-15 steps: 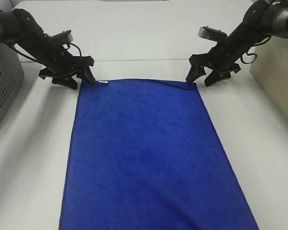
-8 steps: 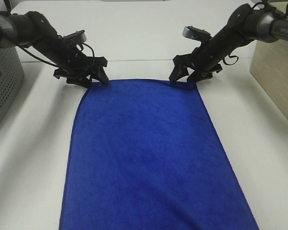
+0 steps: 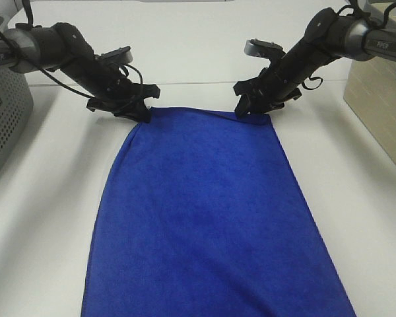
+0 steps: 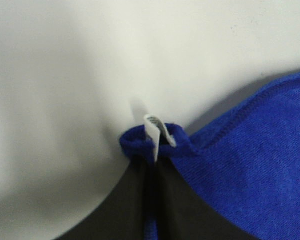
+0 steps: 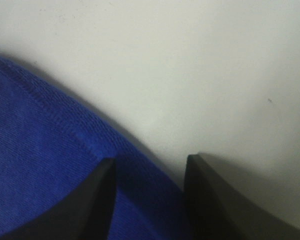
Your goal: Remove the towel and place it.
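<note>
Exterior high view: the towel [image 3: 211,218] lies flat on the white table [image 3: 356,198], filling the lower middle of the frame, so the job looks barely begun.
At upper left, the left gripper [image 3: 144,116] is pressed together on the corner with the white tag [image 4: 152,131]. At upper right, the right gripper [image 3: 251,110] stands spread astride the other far corner, not yet pinching. Lifting and placing remain.

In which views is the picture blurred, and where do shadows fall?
Exterior high: fairly sharp, the towel evenly lit. Left wrist: soft, white tag blurred, grey shadow on the table. Right wrist: soft too, dark shadow along the towel's edge.
</note>
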`<state>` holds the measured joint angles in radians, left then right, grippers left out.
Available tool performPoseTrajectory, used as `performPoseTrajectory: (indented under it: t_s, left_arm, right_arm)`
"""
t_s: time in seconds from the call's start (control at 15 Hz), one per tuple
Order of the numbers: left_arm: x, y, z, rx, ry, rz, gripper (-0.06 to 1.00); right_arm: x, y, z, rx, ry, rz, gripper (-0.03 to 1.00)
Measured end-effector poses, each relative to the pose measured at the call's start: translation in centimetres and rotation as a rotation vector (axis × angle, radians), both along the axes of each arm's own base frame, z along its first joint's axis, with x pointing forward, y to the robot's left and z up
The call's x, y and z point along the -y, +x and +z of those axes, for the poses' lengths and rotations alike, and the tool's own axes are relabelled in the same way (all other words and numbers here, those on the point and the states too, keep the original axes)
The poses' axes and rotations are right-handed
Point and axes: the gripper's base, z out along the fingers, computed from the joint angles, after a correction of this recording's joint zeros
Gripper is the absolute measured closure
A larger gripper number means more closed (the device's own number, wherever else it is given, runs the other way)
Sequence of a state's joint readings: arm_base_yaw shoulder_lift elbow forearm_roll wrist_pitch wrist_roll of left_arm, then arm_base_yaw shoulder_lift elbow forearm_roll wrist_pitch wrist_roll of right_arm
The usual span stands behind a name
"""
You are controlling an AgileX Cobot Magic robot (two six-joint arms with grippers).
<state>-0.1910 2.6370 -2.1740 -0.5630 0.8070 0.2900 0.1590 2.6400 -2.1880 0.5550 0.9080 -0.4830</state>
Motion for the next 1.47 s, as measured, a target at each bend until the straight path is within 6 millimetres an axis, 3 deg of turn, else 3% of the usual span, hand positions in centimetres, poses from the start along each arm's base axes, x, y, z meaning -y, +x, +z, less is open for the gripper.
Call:
performPoseTrajectory:
  t_s: [0.2, 0.4, 0.87, 1.47]
  left_arm:
    - [0.0, 0.0, 0.0, 0.0, 0.002, -0.001, 0.93]
    - [0.0, 0.0, 0.0, 0.0, 0.002, -0.001, 0.93]
    - [0.1, 0.5, 0.7, 0.022, 0.021, -0.028, 0.93]
    - [0.2, 2.4, 2.8, 0.23, 0.067, -0.019, 0.93]
  right_arm:
    - [0.3, 0.0, -0.2, 0.012, -0.061, 0.026, 0.7]
    - [0.5, 0.0, -0.3, 0.016, -0.082, 0.033, 0.96]
    - [0.6, 0.1, 0.2, 0.038, -0.099, 0.035, 0.97]
    - [0.8, 2.5, 0.7, 0.295, -0.174, -0.008, 0.97]
